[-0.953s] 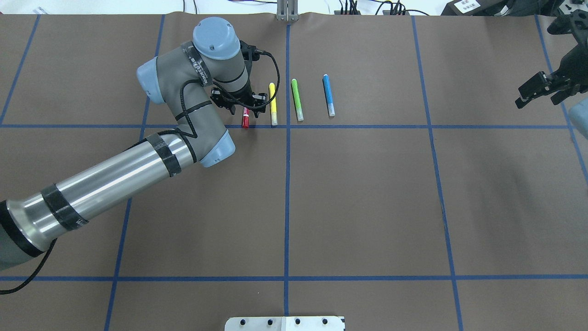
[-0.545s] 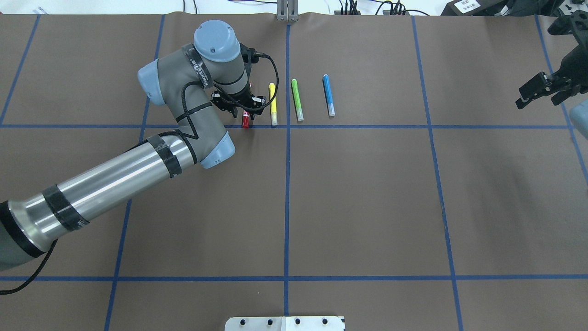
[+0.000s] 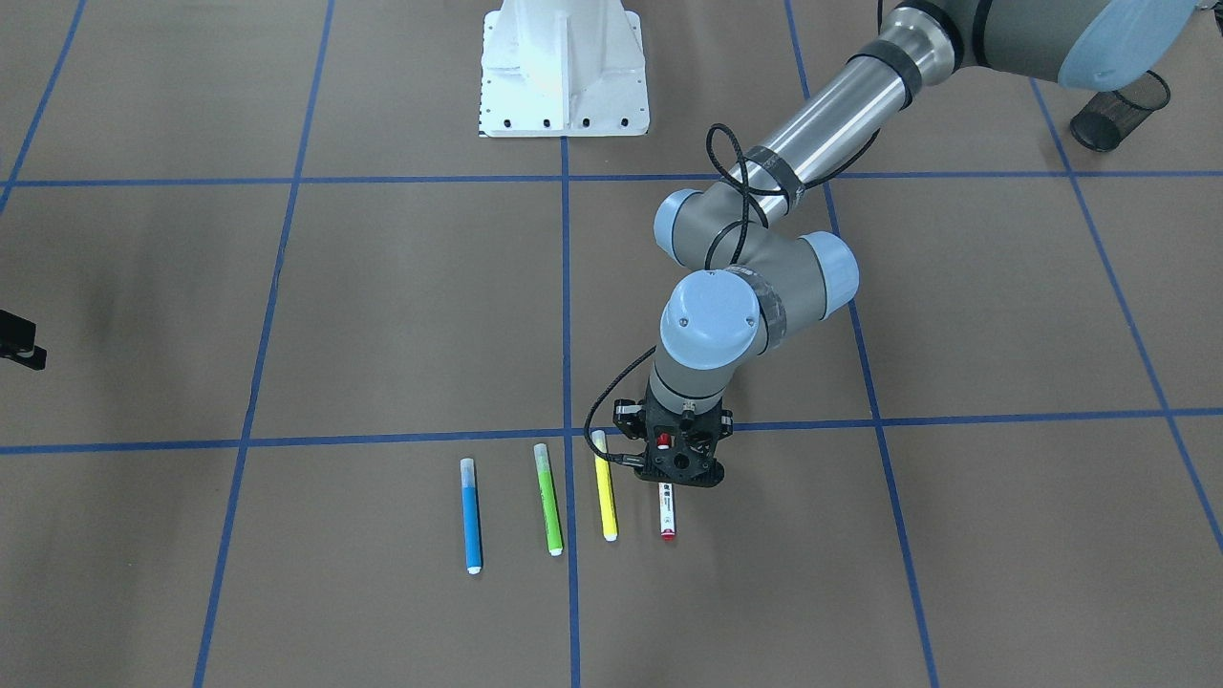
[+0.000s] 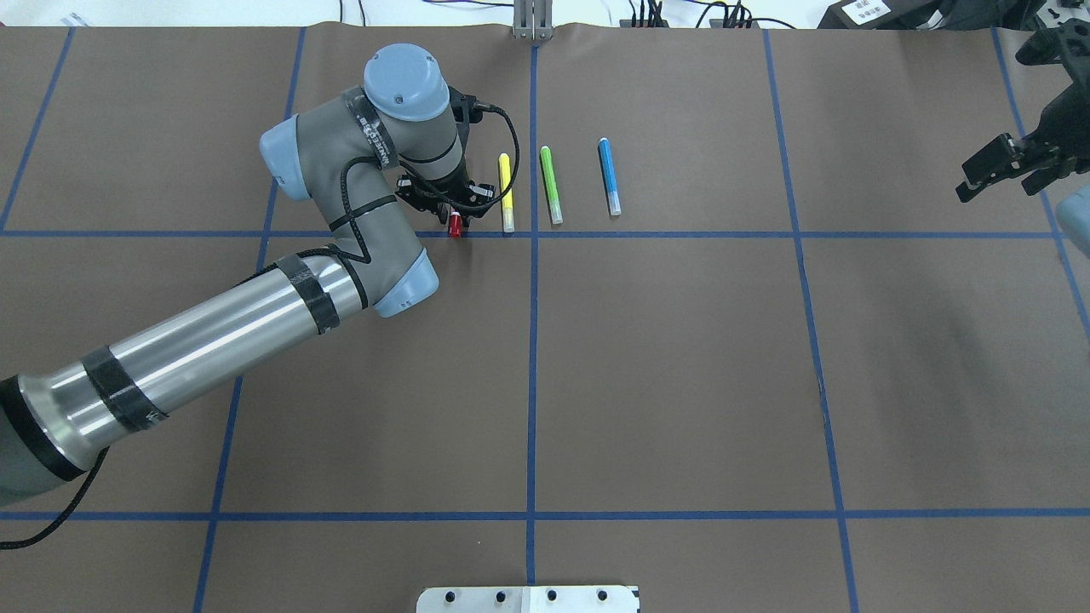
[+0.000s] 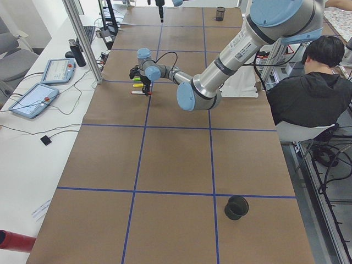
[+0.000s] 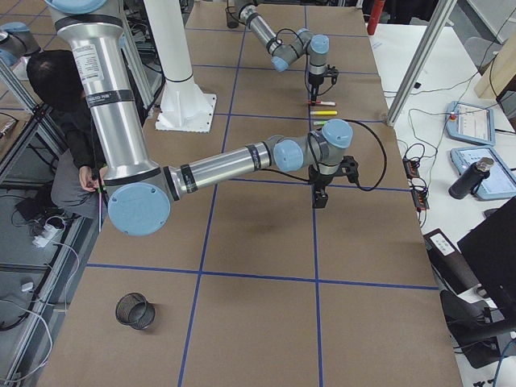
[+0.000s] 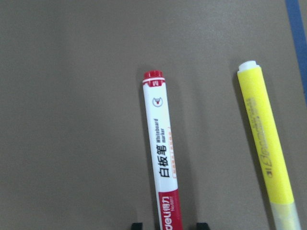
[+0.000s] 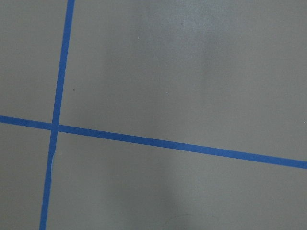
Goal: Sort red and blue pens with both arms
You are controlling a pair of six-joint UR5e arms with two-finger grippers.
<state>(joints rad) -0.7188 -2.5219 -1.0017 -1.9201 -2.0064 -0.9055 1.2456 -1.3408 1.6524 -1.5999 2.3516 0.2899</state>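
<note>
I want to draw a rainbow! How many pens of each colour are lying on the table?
red marker: 1
yellow pen: 1
green pen: 1
blue pen: 1
Total: 4

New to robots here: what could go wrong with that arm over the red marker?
The left gripper is open over the cap end of the red marker, not its middle, so once gripped it might tilt or slip. The yellow pen lies close beside; a finger may nudge it.
</note>
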